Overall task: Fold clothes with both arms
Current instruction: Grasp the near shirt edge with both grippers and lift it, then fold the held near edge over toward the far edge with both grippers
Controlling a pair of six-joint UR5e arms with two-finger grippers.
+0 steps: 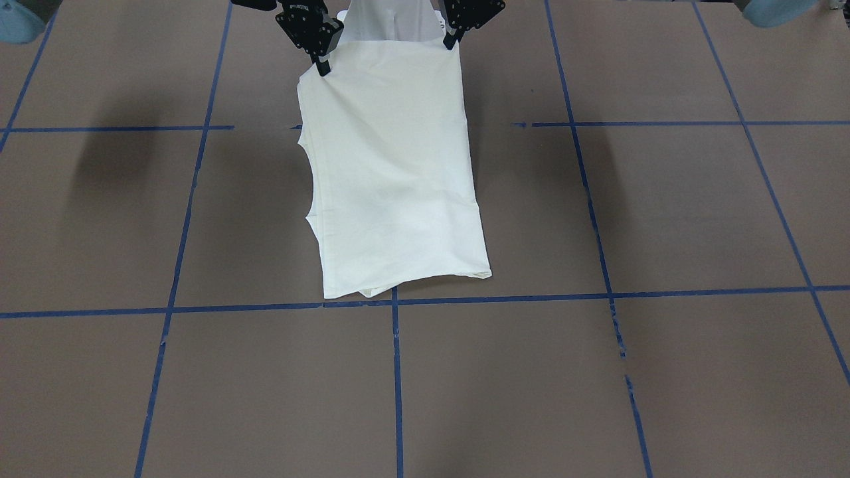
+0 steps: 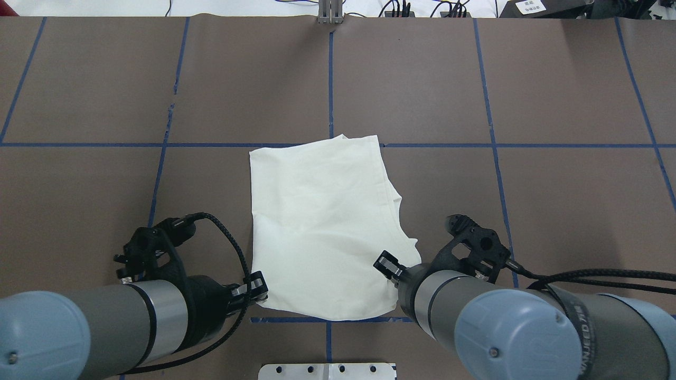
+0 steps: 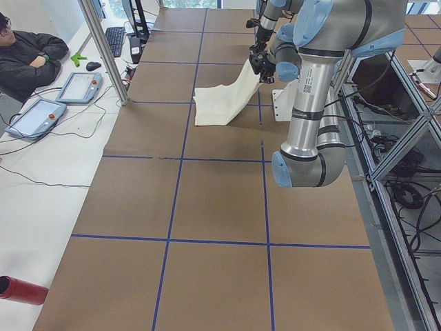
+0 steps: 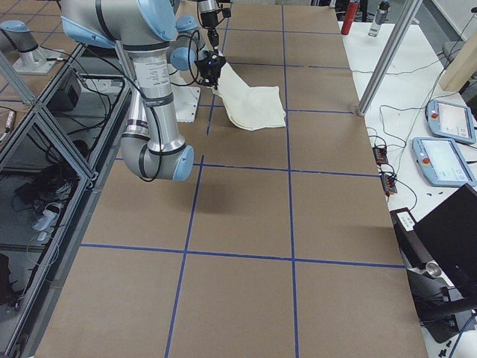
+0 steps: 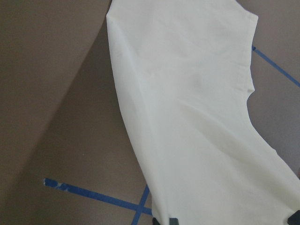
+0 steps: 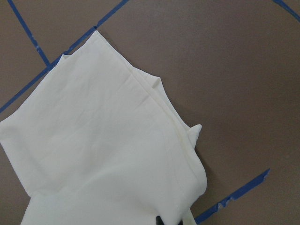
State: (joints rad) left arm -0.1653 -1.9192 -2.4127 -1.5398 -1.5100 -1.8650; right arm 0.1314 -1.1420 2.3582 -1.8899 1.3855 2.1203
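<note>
The clothes (image 1: 392, 172) are one cream shirt, folded into a long panel with its plain side up. Its far end rests on the brown table (image 2: 554, 211); the end nearest the robot is lifted off it. My left gripper (image 2: 257, 289) is shut on the near left corner, and shows at the top of the front-facing view (image 1: 451, 41). My right gripper (image 2: 388, 265) is shut on the near right corner, also visible from the front (image 1: 323, 66). The left wrist view shows the cloth (image 5: 197, 117) sloping down to the table. The right wrist view shows its layered edges (image 6: 103, 145).
Blue tape lines (image 2: 330, 79) divide the table into squares. The white pedestal base (image 2: 327, 371) sits at the near edge between the arms. A seated person (image 3: 27, 52) and teach pendants (image 3: 38, 114) are beside the table's far side. A red bottle (image 3: 21, 289) lies off one corner.
</note>
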